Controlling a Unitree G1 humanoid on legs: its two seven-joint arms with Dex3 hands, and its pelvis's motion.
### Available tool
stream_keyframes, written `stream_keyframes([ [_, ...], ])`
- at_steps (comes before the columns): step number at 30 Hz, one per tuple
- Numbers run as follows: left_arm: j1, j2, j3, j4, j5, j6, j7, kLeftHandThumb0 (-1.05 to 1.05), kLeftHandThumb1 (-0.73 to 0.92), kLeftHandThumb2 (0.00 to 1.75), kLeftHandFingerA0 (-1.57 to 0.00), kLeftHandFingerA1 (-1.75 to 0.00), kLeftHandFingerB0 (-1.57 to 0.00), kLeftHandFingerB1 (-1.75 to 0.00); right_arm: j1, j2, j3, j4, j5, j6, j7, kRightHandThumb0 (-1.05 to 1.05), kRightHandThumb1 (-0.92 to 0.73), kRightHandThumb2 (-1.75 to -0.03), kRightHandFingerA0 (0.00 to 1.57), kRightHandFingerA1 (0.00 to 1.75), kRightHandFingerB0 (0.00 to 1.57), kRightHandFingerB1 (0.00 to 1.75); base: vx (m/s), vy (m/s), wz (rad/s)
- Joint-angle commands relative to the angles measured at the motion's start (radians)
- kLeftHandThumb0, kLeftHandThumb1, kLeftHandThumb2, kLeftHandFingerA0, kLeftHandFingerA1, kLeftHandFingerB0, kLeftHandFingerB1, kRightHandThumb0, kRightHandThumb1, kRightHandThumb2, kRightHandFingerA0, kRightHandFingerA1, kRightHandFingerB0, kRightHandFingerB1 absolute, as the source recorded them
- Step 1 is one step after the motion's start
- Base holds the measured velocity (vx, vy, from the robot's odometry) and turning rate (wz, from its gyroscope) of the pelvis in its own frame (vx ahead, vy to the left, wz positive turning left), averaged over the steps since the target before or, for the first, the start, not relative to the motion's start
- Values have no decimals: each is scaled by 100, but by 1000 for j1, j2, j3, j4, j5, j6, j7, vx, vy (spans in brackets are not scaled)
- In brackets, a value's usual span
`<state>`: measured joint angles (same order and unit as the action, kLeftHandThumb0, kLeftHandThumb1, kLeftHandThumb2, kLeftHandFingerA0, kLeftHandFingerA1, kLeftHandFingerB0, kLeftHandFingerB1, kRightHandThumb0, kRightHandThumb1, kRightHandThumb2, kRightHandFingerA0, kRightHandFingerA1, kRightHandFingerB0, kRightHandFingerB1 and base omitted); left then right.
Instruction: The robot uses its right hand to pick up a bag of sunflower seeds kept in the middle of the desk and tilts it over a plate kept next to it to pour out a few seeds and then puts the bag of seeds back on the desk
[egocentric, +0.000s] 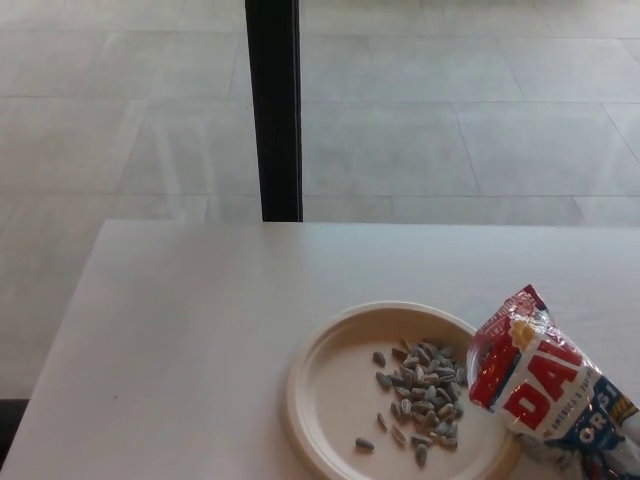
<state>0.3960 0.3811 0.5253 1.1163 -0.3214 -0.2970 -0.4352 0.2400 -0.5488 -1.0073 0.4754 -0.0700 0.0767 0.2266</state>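
Observation:
A red, white and blue bag of sunflower seeds (545, 385) is at the lower right, tilted with its open top toward the plate and overlapping the plate's right rim. The cream plate (335, 400) sits on the white desk (190, 330) near the front edge. A pile of grey sunflower seeds (422, 395) lies on the plate's right half, with a few loose ones nearer the front. Neither of my hands shows in the head view. The bag's lower end runs out of the picture, so whatever supports it there is hidden.
A black vertical post (273, 110) stands behind the desk's far edge. Beyond it is a grey tiled floor (450, 120). The desk's left edge runs diagonally at the left, with floor below it.

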Motion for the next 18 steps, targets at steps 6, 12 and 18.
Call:
stream_keyframes([
  [6,-39,16,38,90,-32,68,52,-60,78,82,-37,-90,-29,-69,-53,263,-295,557,390,-4,-229,-46,-67,-75,4,32,7,21,0,0,0],
  [12,-15,26,66,91,-48,108,96,-49,78,82,-22,-73,0,-41,-58,274,-241,658,363,-50,-80,-45,-62,-60,5,34,12,25,0,0,0],
  [18,-24,49,23,130,4,117,107,-48,80,79,-16,-65,-1,-48,-26,283,-104,659,299,-111,-13,-51,-64,-61,9,30,16,27,0,0,0],
])
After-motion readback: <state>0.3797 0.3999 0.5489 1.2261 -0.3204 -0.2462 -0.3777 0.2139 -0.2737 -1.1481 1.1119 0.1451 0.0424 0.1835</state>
